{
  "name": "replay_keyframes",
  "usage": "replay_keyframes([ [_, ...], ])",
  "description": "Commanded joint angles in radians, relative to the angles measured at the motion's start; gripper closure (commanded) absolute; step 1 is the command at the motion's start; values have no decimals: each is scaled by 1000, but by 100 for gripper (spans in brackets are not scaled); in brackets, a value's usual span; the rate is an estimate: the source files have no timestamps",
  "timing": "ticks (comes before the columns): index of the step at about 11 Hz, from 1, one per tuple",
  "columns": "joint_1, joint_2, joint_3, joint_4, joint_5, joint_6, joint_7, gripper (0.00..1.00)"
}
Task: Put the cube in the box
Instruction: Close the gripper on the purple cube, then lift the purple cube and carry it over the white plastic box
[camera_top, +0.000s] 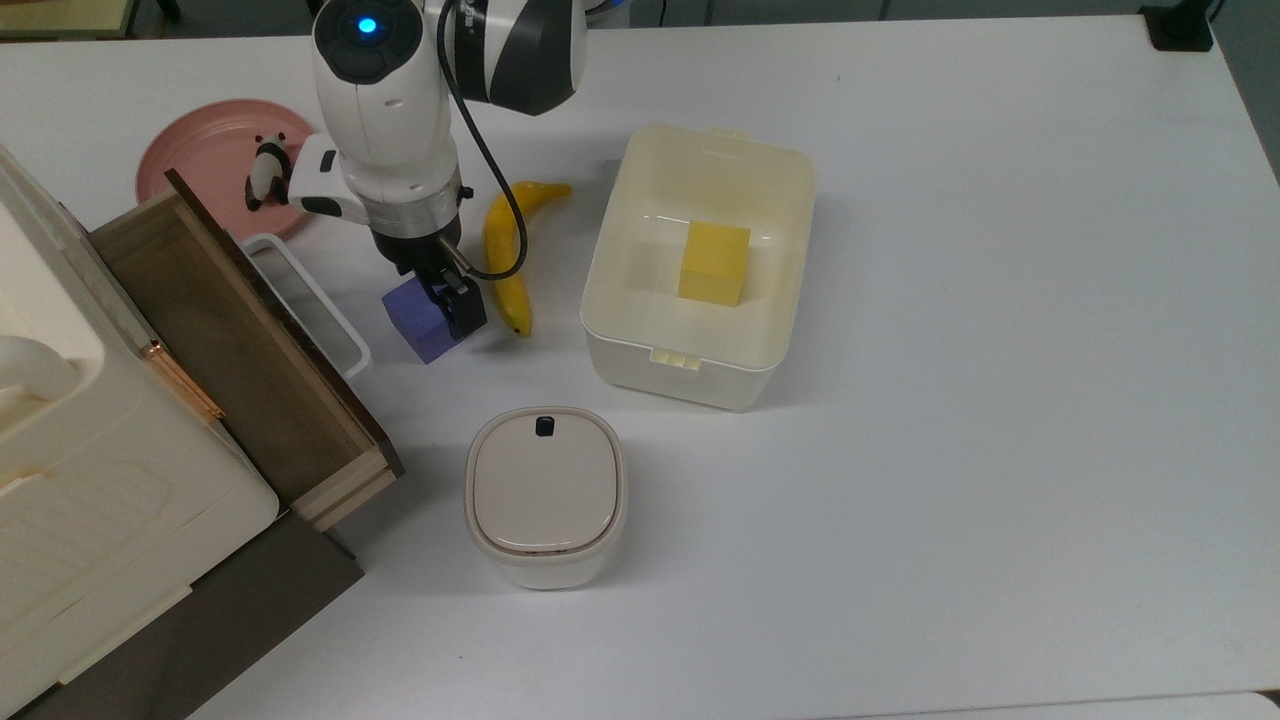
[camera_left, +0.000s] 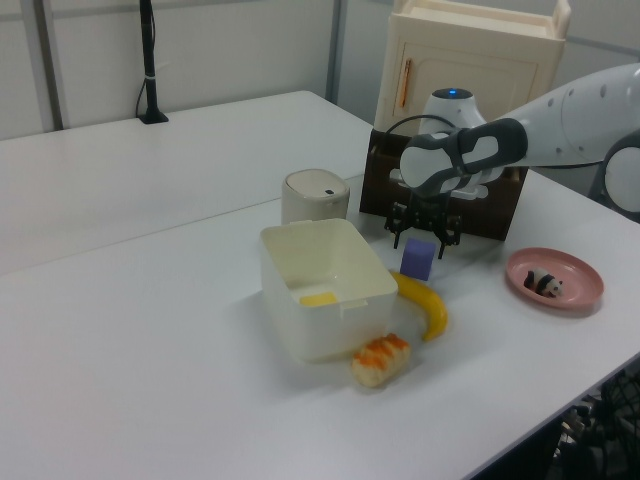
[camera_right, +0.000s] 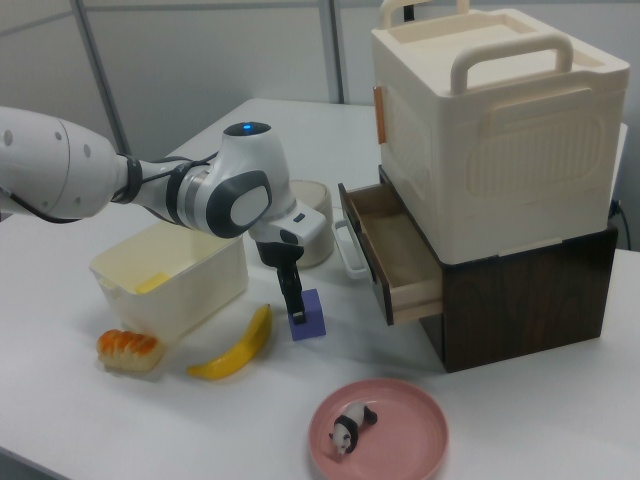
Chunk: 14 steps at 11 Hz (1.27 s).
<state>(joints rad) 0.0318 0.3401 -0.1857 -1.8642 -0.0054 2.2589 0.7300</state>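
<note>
A: Where is the hand (camera_top: 443, 300) in the top view?

B: Left of centre in the upper half of the frame, lowered over the cube (camera_top: 425, 325). One dark finger (camera_top: 463, 305) lies against the cube's right side. In the left view the hand (camera_left: 424, 238) sits right of centre with its fingers spread to either side of the cube's (camera_left: 417, 259) top.

A: So the fingers are parted, not clamped?

B: Parted, as the left view shows them; they straddle the cube, which rests on the white desk (camera_top: 950, 400).

A: What surrounds the cube in the top view?

B: A banana (camera_top: 506, 252) lies just to its right, and the corner of an open brown wooden drawer (camera_top: 240, 350) is near on its left. The box (camera_top: 700, 360) stands further right, apart from the cube, in the upper middle of the frame.

A: What does the box hold?

B: A yellow block (camera_top: 714, 262), resting on its floor.

A: And the remaining items?

B: A rounded lidded bin (camera_top: 545, 495) with a black button sits below the cube in the frame. A pink plate (camera_top: 195, 160) carrying a small panda figure (camera_top: 268, 173) is at upper left. In the left view an orange-and-white food piece (camera_left: 380, 359) lies just in front of the box (camera_left: 320, 290), low in the frame. In the right view the cube (camera_right: 308, 314) is at centre, with the hand (camera_right: 293, 300) over it.
</note>
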Motion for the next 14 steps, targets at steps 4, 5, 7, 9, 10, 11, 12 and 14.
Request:
replay_keyframes([
  [4, 13, -13, -11, -52, -10, 62, -14, 60],
  [5, 13, -13, -11, -52, -10, 64, -27, 63],
  [7, 13, -13, -11, -52, -10, 67, -34, 63],
  [9, 14, -15, -11, -46, -10, 67, -35, 53],
  [10, 14, -24, -9, -43, -10, 67, -35, 54],
  [11, 16, -39, -8, -38, -5, 67, -35, 55],
  [12, 17, -58, -3, -27, -2, 64, -35, 56],
  [14, 37, -88, 9, -7, -1, 64, -34, 56],
])
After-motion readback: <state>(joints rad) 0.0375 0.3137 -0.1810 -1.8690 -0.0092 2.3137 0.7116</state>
